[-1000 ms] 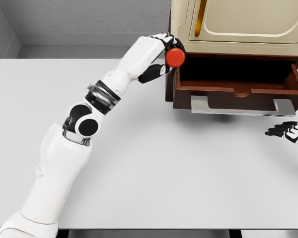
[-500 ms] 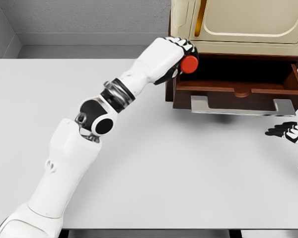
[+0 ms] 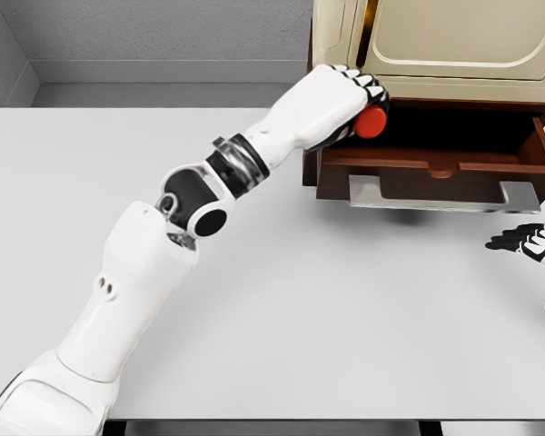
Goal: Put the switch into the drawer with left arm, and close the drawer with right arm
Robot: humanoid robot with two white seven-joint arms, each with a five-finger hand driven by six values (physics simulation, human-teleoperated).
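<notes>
From the head view we find no brand, label or writing that can be read on anything in sight.

We see a pale grey table (image 3: 345,318) that fills most of the picture, with grey walls (image 3: 163,32) behind it meeting in a corner at the upper left.

At the back right of the table stands a cabinet (image 3: 454,45) with cream panels above and a dark brown body below. Its drawer (image 3: 436,168) is pulled out toward us, with a flat metal handle (image 3: 440,193) along the front. What we can see of the drawer's inside is dark, and we cannot tell whether anything lies in it.

Our left arm reaches in from the lower left, and the left hand (image 3: 341,104) is over the drawer's left end, fingers curled around the switch (image 3: 372,123). The switch shows as a round red button poking out of the fist, above the open drawer near its left wall, apart from the drawer floor.

Our right hand (image 3: 531,241) rests on the table at the right edge, in front of the drawer; its dark fingers lie spread flat and hold nothing.
</notes>
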